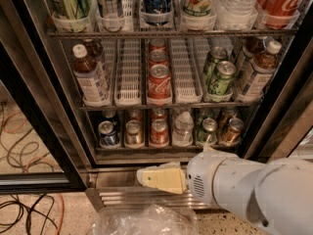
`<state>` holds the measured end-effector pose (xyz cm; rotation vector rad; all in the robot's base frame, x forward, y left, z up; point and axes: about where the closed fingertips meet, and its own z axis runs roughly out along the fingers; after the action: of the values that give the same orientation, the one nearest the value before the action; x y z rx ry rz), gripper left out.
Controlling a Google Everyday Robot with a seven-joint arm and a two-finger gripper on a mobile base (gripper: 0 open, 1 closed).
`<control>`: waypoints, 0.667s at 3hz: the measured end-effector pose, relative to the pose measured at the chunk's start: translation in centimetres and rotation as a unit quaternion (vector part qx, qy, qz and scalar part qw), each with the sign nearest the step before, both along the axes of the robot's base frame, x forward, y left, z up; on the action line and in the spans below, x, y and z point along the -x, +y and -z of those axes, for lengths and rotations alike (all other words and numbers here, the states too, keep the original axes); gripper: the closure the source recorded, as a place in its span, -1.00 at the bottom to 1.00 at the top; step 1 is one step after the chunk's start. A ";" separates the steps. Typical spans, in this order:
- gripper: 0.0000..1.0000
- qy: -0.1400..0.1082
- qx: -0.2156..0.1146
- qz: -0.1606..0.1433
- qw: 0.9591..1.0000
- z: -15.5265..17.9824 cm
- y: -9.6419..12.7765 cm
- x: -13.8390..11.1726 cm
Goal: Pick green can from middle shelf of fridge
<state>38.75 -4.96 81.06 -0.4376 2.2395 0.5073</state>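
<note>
Two green cans stand in one lane at the right of the middle shelf [132, 105] of the fridge [44, 106]: the front green can [221, 77] and a second green can [212, 58] close behind it. Red Coca-Cola cans [159, 82] fill the centre lane. White-capped brown bottles stand at the left [90, 75] and right [259, 70] ends. My gripper [144, 177], cream-coloured on a white arm [244, 190], points left in front of the steel base, well below and left of the green cans and touching nothing.
The top rack holds tall cans and large bottles [200, 1]. Small mixed cans [159, 131] fill the bottom rack. A black door frame [34, 116] runs down the left. Cables [24, 136] lie on the floor at left, and crumpled clear plastic [142, 219] lies below the base.
</note>
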 end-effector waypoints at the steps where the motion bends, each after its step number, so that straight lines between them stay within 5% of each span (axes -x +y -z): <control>1: -1.00 0.008 -0.006 0.018 1.000 0.3 -0.3 0.3; 2: -1.00 0.015 -0.006 0.078 0.997 2.1 0.0 2.1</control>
<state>36.65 -4.95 78.95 -0.2480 2.2767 0.4485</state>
